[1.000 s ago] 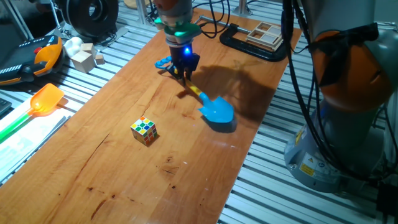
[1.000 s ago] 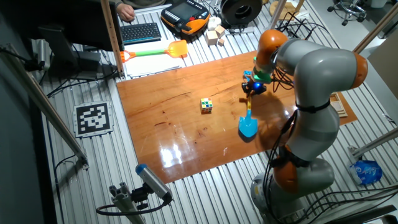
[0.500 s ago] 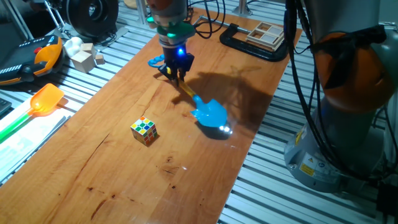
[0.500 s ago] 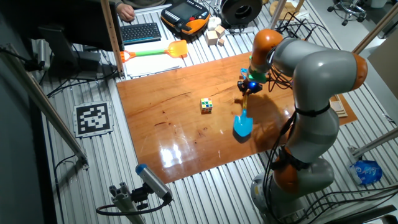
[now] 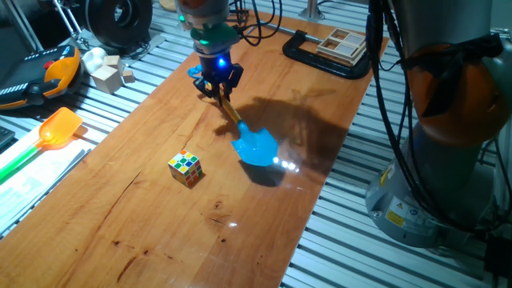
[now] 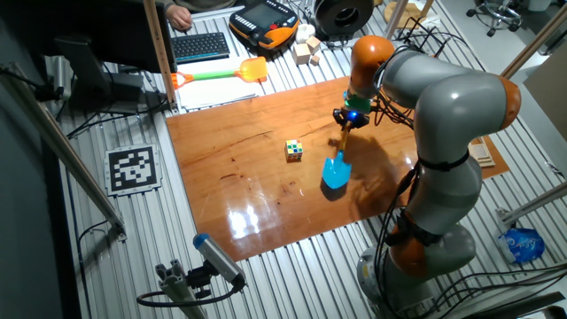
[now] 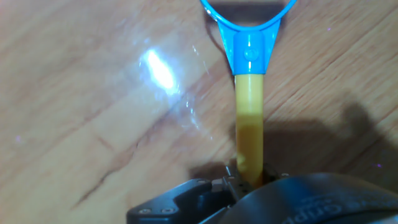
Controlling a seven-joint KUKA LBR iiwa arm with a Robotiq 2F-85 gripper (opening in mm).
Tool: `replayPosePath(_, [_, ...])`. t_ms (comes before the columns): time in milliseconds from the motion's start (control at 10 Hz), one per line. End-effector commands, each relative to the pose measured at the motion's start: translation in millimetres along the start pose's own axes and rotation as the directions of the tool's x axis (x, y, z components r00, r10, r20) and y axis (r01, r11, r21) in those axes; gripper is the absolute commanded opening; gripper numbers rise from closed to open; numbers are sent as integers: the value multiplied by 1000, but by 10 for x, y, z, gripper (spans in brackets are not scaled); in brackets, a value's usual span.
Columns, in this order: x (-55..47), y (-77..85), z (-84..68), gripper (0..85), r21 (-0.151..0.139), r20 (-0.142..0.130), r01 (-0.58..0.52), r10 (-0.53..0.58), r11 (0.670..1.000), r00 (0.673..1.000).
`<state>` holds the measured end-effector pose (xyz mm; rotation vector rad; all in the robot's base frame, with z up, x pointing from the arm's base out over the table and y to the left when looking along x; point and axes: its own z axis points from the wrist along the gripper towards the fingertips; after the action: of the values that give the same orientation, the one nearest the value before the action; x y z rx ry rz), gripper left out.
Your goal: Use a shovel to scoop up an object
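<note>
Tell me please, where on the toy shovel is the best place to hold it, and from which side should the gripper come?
The thin yellow shaft of the toy shovel, from above. It is narrow enough to fit between two fingers, and the gripper already clamps it there, leaving the blue blade free and angled down toward the tabletop. The D-shaped loop probably gives less control.

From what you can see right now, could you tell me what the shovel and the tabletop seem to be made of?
The shovel looks like moulded plastic: uniform bright blue blade and loop, smooth yellow shaft, with a slight sheen. The tabletop looks like varnished wood: reddish-brown with visible grain and glossy reflections of the lights. It could be veneer; the pictures cannot settle that.
</note>
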<state>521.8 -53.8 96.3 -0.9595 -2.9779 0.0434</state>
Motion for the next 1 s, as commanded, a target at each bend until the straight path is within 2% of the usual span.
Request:
replayPosePath(0, [-12, -6, -3, 0, -11, 10, -71, 71, 997, 997])
replayPosePath(100, [-42, -27, -8, 0, -37, 17, -145, 146, 989, 989])
replayPosePath(200, [-84, -67, 1, 0, -45, 30, -168, 169, 985, 985])
replayPosePath(400, [-250, -197, 16, 0, -48, 49, -200, 203, 979, 978])
replayPosePath(500, [-314, -237, -13, 0, -54, 73, -245, 249, 968, 966])
replayPosePath(700, [-372, -321, -13, 0, -72, 83, -321, 327, 944, 941])
replayPosePath(900, [-395, -405, 36, 0, -72, 94, -362, 368, 929, 925])
